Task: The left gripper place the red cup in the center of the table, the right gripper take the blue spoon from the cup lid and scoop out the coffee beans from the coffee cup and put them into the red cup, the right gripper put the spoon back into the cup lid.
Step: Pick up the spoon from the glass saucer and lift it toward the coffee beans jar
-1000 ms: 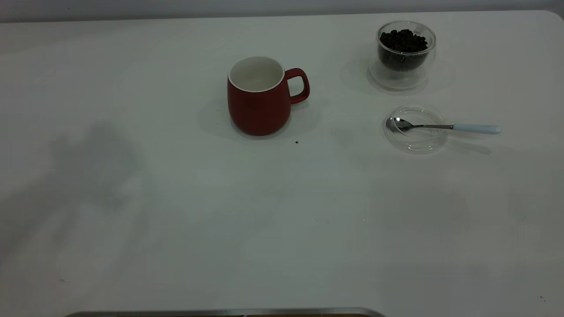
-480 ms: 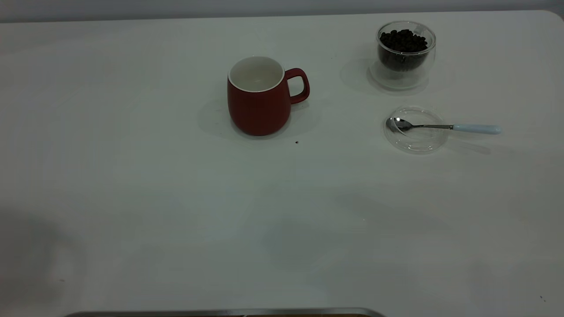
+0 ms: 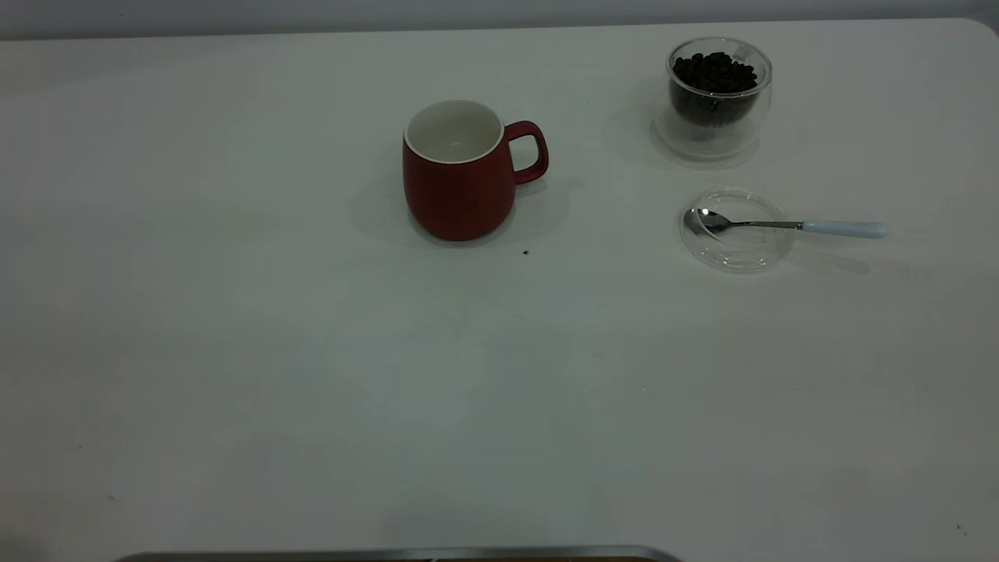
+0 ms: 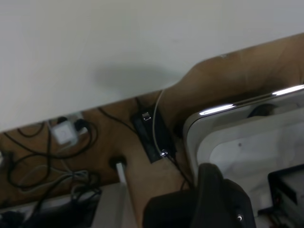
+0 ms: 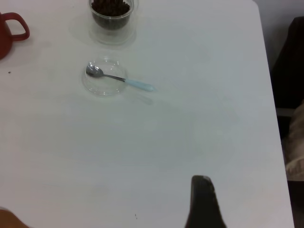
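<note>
The large plain white table (image 3: 312, 375) carries four things, all in its far half as the exterior view shows it. The rounded dark red ceramic cup (image 3: 458, 176) with white inside stands upright near the middle, its loop handle turned toward the right side. Well apart from it, close to the far right rounded corner, stands the small clear double-walled glass coffee cup (image 3: 718, 97), filled with a heap of dark coffee beans (image 3: 715, 72). Just in front of that cup lies the round clear glass cup lid (image 3: 735, 229). The small spoon with metal bowl and pale blue handle (image 3: 784, 225) rests with its bowl inside the lid, while the handle reaches out over the rim toward the right edge. The whole near half and the left side of the table are open.

No arm shows in the exterior view. The right wrist view looks down on the lid, the spoon and the coffee cup from well away, with only a dark part of the right gripper (image 5: 203, 202) at its border; I cannot tell how its jaws stand. The left wrist view shows the table's edge, a wooden floor (image 4: 142, 156) with cables (image 4: 47, 156) below it, and a dark part of the left gripper (image 4: 213, 202); its jaws too I cannot tell.
</note>
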`<state>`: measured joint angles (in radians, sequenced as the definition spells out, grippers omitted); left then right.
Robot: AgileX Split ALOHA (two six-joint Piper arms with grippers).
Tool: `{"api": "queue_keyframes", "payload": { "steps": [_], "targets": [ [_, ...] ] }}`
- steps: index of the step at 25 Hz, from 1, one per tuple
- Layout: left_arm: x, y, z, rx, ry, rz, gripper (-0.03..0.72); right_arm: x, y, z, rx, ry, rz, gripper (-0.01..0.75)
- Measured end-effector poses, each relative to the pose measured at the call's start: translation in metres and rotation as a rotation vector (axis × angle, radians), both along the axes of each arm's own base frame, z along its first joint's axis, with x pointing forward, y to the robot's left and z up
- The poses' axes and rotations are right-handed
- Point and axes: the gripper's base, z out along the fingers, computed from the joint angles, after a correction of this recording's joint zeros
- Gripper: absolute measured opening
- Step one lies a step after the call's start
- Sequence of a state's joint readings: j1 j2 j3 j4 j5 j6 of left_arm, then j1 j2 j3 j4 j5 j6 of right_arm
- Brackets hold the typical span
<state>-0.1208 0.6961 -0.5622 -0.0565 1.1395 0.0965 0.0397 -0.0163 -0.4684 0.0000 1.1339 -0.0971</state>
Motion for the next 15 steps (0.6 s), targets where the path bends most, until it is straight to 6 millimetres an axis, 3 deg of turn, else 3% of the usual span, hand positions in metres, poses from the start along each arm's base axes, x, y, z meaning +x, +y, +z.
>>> {"api": "queue_keyframes", "payload": {
  "steps": [3,15],
  "targets": [
    [-0.015,0.002,-0.012,-0.013,-0.036,0.031,0.516,0.000,0.000,0.000,0.000,0.000,0.000,0.547],
    [-0.055,0.007,0.001,-0.058,-0.356,0.038,0.516,0.000,0.000,0.000,0.000,0.000,0.000,0.547]
  ]
}}
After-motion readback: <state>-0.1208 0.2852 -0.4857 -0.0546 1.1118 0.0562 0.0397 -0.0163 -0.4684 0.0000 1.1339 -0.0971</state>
